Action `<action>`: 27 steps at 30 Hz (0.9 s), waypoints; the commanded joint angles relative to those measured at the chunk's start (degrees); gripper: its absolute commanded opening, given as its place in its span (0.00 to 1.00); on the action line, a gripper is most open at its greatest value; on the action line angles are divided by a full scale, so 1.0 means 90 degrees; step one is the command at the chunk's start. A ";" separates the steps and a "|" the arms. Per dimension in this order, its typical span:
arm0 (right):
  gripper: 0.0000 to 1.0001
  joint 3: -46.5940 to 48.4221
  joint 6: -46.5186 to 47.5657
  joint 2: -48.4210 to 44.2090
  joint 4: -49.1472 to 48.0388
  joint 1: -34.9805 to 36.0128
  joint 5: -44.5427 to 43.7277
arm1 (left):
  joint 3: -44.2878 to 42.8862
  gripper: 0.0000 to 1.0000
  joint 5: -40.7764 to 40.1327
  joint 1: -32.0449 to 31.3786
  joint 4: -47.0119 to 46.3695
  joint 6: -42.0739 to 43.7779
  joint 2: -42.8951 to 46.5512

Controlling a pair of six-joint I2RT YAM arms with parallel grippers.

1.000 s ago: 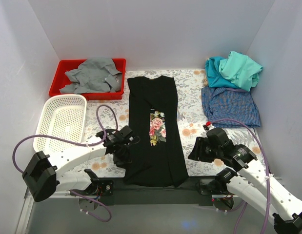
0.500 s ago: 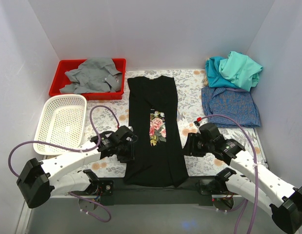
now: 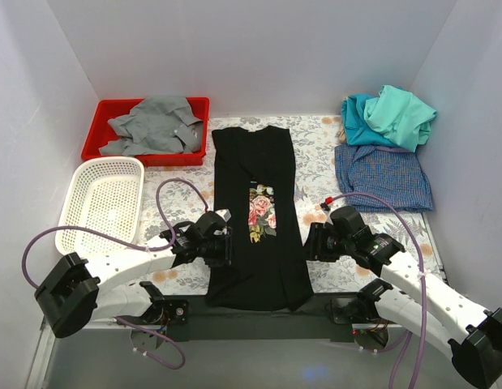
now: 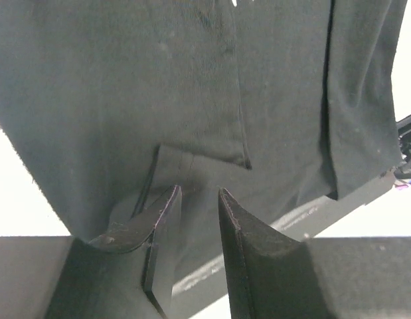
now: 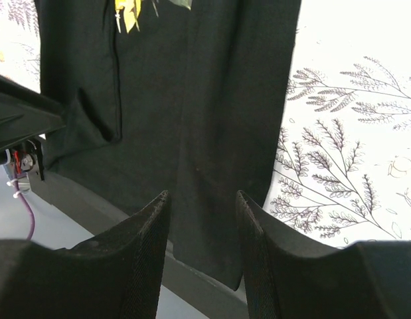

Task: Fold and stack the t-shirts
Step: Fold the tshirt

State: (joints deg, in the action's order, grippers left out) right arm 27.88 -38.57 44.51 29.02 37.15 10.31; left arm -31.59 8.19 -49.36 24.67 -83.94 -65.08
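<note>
The black t-shirt (image 3: 263, 174) with a rose print lies as a long narrow strip down the middle of the table, its hem over the near edge. My left gripper (image 3: 224, 248) sits at its lower left edge; in the left wrist view the left gripper (image 4: 200, 193) stands slightly open, nothing between the fingers, black cloth (image 4: 192, 86) just beyond. My right gripper (image 3: 309, 241) is at the lower right edge; seen from its wrist, the right gripper (image 5: 202, 195) is open over the shirt's side (image 5: 212, 119). Teal and mint t-shirts (image 3: 388, 117) and a blue-checked one (image 3: 383, 177) lie at back right.
A red bin (image 3: 105, 109) at back left holds a grey shirt (image 3: 153, 126). In front of it at the left stands a white mesh basket (image 3: 100, 203). The floral table cover (image 3: 323, 154) shows beside the black shirt. White walls close in three sides.
My left gripper slid right onto the shirt's left edge and its jaws parted a little. The right gripper moved left to the shirt's right edge.
</note>
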 commanded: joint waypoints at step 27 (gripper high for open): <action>0.51 -0.0480 0.0047 -0.0014 -0.0382 0.0033 0.0183 | -0.0064 0.00 0.2458 -0.0101 -0.0456 0.0753 0.0297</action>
State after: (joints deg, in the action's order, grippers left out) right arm 23.97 -38.57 44.62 27.07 37.17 11.00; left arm -30.39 21.12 -49.63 18.63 -79.18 -64.69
